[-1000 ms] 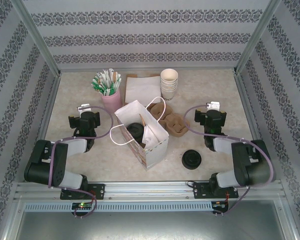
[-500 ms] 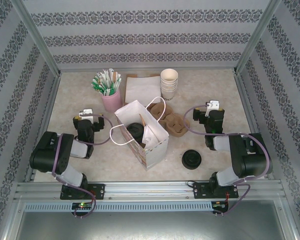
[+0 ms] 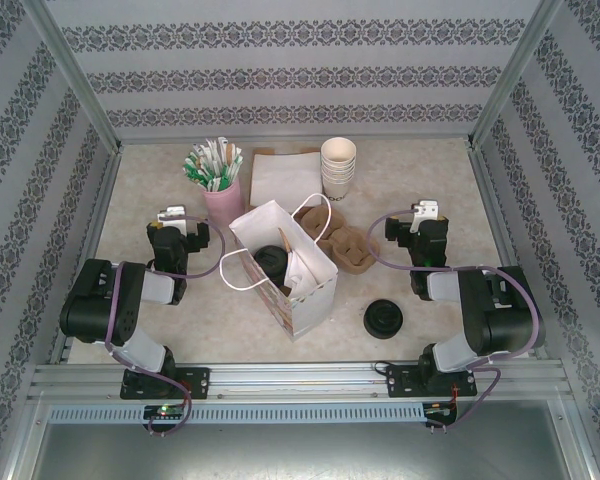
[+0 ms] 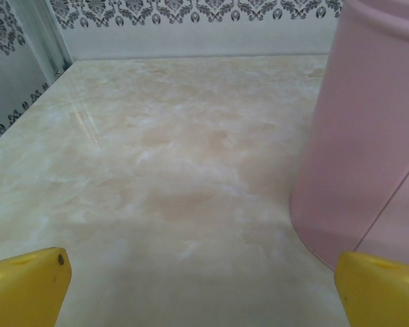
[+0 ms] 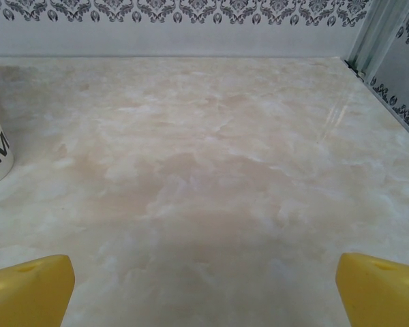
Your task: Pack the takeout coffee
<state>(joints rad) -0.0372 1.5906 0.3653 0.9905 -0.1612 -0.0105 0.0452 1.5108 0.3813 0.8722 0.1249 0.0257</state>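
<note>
takeout coffee (image 3: 272, 262): round black plastic lid inside white paper bag (image 3: 305, 300), top view | left gripper (image 4: 204, 286) wide; smooth pink cup (image 4: 368, 136) at 3 o'clock, wrist view | right gripper (image 5: 204, 286) wide

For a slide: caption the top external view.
Lidded takeout coffee sits in the white paper bag, left arm and right arm flanking it.
</note>
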